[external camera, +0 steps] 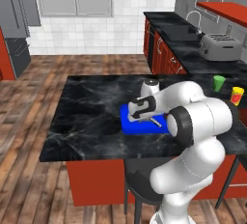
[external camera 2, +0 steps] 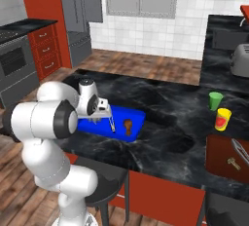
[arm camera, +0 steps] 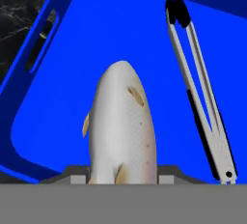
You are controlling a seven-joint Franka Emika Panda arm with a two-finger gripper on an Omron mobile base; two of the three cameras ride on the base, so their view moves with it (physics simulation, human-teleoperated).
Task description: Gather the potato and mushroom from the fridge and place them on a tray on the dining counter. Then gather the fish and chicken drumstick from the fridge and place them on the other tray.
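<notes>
Above the blue tray (arm camera: 144,39), gripper (arm camera: 123,172) clamped on fish (arm camera: 121,121), tongs (arm camera: 200,97) alongside

The black white-veined marble dining counter (external camera: 87,117) carried a bright blue flat rectangular tray (external camera: 129,124); a green cup (external camera: 219,82) and a yellow-red can (external camera: 236,95) stood well right of that tray.

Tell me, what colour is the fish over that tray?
The fish is pale silvery grey with tan fins, clearest in the hand view, above the bright blue tray.
</notes>
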